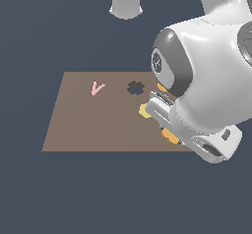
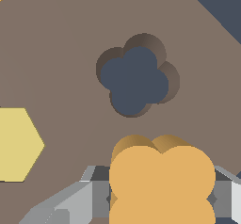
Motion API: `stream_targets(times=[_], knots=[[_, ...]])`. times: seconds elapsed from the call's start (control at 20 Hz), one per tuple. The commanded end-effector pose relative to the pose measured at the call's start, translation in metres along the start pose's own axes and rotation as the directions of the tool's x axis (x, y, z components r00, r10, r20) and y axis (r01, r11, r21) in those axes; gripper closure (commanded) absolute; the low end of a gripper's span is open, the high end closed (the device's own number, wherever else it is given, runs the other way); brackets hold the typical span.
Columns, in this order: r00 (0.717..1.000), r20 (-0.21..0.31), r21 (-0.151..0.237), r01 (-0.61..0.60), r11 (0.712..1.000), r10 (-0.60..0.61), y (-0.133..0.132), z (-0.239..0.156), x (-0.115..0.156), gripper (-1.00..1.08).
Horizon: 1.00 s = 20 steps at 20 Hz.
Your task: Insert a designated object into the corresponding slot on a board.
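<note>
Flat orange four-lobed clover piece point(image 2: 161, 183) sits clamped between the grey claw's point(image 2: 160, 197) two fingers point(image 2: 70, 204), above the large brown rectangular board point(image 2: 66, 53), just short of the dark four-lobed slot point(image 2: 135, 79) ahead of the claw.

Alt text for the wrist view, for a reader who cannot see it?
A flat orange four-lobed clover piece sits between the grey gripper fingers, apart from a dark four-lobed cutout in the flat brown board. A pale yellow hexagon piece lies on the board at the frame's edge.
</note>
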<state>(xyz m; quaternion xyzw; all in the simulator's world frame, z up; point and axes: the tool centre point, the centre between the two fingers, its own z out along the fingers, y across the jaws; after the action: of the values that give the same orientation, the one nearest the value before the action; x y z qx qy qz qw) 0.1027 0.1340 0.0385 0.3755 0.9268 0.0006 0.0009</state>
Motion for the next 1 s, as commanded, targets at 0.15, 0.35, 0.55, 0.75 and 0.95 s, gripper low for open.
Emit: stream_targets(times=[0.15,0.35,0.55,0.75,0.95], knots=[[0.978,0.0,0.0,0.211,0.978,-0.211,0.002,-0.001,0.029,1.08],[0.947,0.0,0.0,0.322,0.947,-0.322,0.0,-0.002,0.045,1.08],[0.916,0.0,0.0,0.401,0.916,-0.401,-0.003,-0.002,0.056,1.08],[0.893,0.0,0.0,0.45,0.893,-0.45,-0.005,-0.002,0.063,1.08],[0.883,0.0,0.0,0.47,0.883,-0.47,-0.006,-0.002,0.066,1.08]])
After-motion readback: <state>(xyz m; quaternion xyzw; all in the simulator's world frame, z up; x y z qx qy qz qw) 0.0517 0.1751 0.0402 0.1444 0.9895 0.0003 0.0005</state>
